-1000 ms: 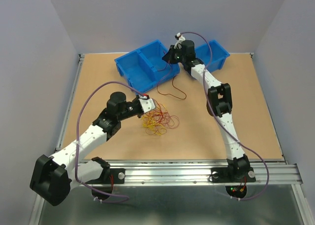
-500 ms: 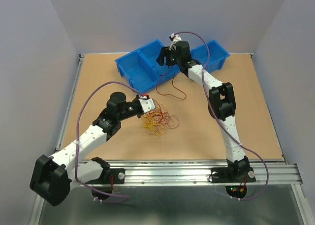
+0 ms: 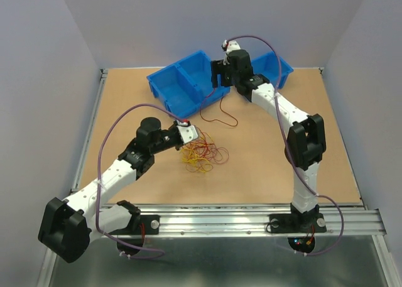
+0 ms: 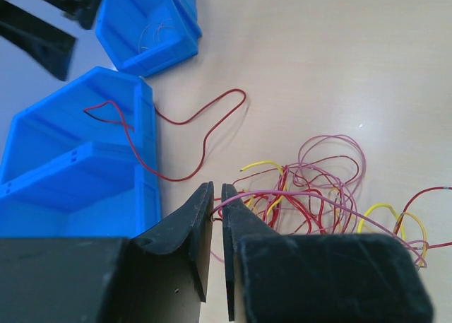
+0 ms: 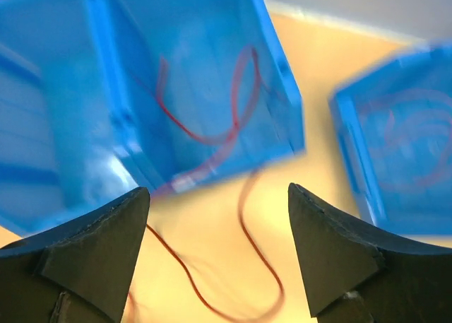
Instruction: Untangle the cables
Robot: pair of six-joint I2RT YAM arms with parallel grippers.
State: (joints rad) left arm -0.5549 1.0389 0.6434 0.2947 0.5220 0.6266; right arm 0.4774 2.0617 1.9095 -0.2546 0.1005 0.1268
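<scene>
Right claw (image 5: 219,203) is spread wide above the bin (image 3: 164,80), with nothing between its jaws. Below it is a single red cable (image 5: 236,111). One end lies inside the bin, in the compartment at the right arm's end. The cable hangs over the bin's near wall and the rest curls onto the tabletop (image 3: 264,167) just beside the bin. So that strand reads as only half delivered, its tail hanging outside.

On the near side of the bin, apart from it, sits the tangle (image 3: 202,154), a loose nest of red, yellow and orange loops. Left claw (image 4: 217,196) is at the tangle's edge on the bin side, jaws nearly together with a sliver of gap. A pinkish-red strand from the tangle runs right into that gap. It looks pinched, holding the pile in place.

The step in hand looks like one strand sorted out and the anchor kept on the rest. The next move probably calls for the right claw to go down to the red cable's tail beside the bin and grip it. It should then lift that tail into the bin.
</scene>
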